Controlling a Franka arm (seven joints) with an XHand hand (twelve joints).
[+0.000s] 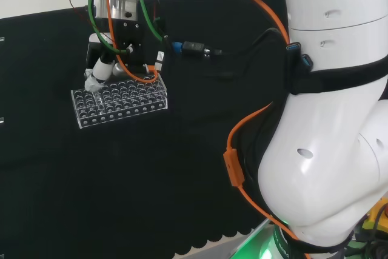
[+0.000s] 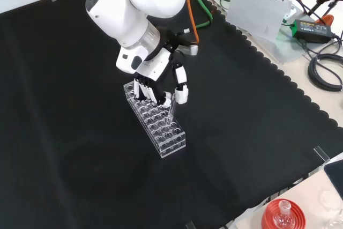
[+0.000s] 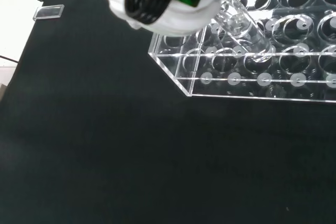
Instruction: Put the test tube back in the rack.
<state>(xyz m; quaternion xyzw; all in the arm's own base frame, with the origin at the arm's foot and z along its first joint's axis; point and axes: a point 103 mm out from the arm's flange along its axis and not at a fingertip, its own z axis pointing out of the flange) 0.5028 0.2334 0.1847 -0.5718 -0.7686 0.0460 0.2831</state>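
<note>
Currently you are in the insertion step: the robot hand (image 2: 161,87) is positioned over the clear test tube rack (image 2: 170,140), at the rack end that lies higher in the front view. Its fingers (image 2: 181,90) are curled round the test tube (image 2: 171,112), which hangs slanted from them with its lower end down at the top plate of the rack. In the wrist view the test tube (image 3: 242,24) runs obliquely across the rack (image 3: 247,80), and its rounded end sits at or just inside one of the holes near the rack corner; whether it has entered the hole cannot be told for certain. In the head view the robot hand (image 1: 100,71) is at the left end of the rack (image 1: 130,106). The rack stands on the black cloth of the surface (image 2: 80,175), and no other tubes are plainly visible in it.

For the next move, you should bring the tube closer to upright so that it lines up with the hole, then lower it until it seats. Release only after the tube is supported by the rack. A slanted tube may bind against the hole edge or tip the light rack.
</note>
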